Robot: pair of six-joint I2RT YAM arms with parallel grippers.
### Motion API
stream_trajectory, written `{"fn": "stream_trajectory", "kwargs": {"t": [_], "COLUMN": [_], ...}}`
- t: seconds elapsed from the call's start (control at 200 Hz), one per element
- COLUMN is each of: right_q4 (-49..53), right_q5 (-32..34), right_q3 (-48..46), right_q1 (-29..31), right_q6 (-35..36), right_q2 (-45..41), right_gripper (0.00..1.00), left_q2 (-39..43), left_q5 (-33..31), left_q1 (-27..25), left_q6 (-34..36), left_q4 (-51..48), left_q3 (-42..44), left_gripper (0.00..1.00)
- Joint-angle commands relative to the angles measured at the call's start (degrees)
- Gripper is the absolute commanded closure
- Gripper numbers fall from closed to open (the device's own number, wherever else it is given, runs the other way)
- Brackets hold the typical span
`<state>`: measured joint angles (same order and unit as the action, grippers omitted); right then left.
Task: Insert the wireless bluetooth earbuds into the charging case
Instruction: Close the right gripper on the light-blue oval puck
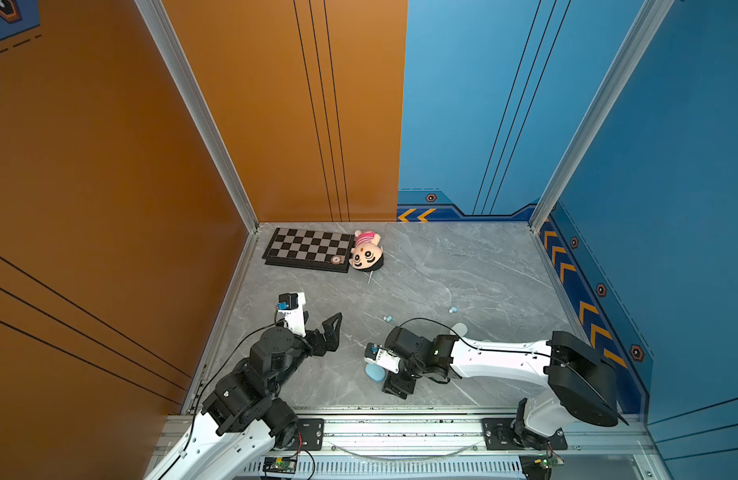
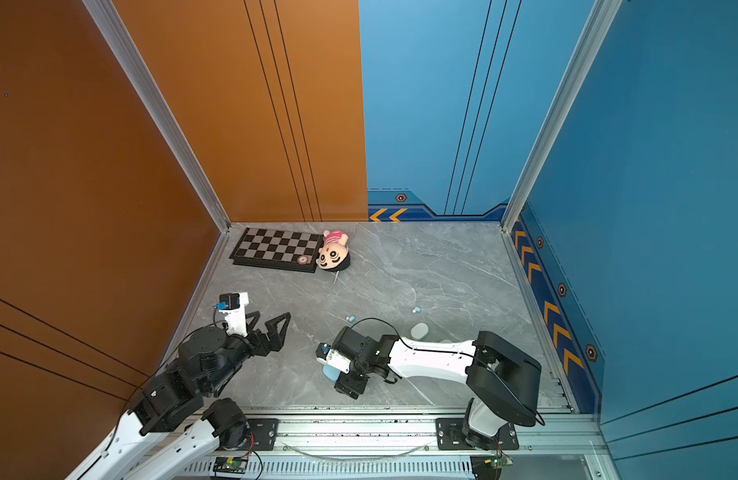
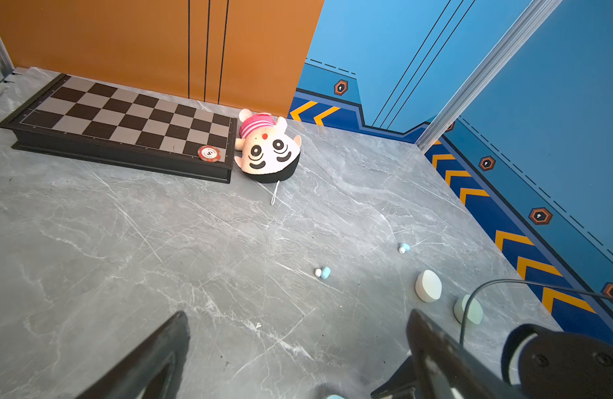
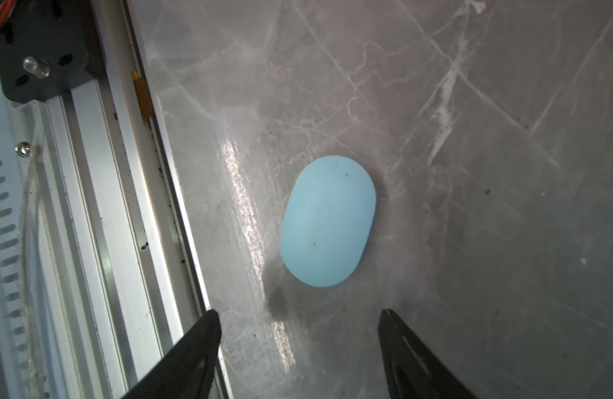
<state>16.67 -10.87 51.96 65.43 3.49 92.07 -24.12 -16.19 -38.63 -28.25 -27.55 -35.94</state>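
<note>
**Right tool lined up on blue case; earbuds lie well beyond it**

Right tool (image 4: 298, 312): fingers spread, nothing between them. The blue case (image 4: 327, 221) lies flat on the surface (image 4: 471, 172) just ahead of the tips, not yet between them. Its long axis runs roughly along the tool's reach line, slightly skewed, so the fingers would close across the short width. Only a plain oval face shows, with no opening or seam, so I read it as shut. It sits near the front rail (image 4: 118, 207) without touching it.

Left tool (image 3: 298, 314): spread wide, empty, hovering over the left side of the surface.

Earbuds (image 3: 323, 273): two small pale-blue-and-white bits in view. One sits mid-surface between the arms. The other earbud (image 3: 404, 247) is further right, beyond the right forearm. Both are well apart from the blue case, on its side away from the rail. Can't tell whether each bit is one bud or two touching.

The white case (image 3: 428, 286) and mint case (image 3: 469, 309) sit close together beside the right arm.

My read: the right arm owns the blue case, and the right tool is nearer the mid-surface bud. The case has to open before anything goes in.
</note>
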Motion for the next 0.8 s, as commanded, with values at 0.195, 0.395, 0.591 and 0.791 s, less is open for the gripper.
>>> {"fn": "stream_trajectory", "kwargs": {"t": [0.195,0.395,0.591,0.791], "right_q4": [-3.00,-1.88,-1.73,-3.00], "right_q5": [5.99,6.34,7.23,3.77], "right_q3": [4.78,7.19,7.56,4.26], "right_q1": [0.84,0.91,0.80,-0.91], "right_q6": [-0.44,-1.96,-2.26,-1.52], "right_q2": [5.62,9.37,8.79,2.27], "right_gripper": [0.33,0.49,0.68,0.76], "left_q2": [0.91,1.18,0.83,-0.22], "left_q5": [1.67,2.51,2.77,4.80], "left_q1": [0.49,0.49,0.53,0.58], "left_q6": [2.27,3.02,3.29,4.94], "left_q4": [-2.55,-2.51,-2.54,-1.78], "left_q3": [0.45,0.35,0.43,-0.09], "left_gripper": [0.02,0.01,0.01,0.03]}}
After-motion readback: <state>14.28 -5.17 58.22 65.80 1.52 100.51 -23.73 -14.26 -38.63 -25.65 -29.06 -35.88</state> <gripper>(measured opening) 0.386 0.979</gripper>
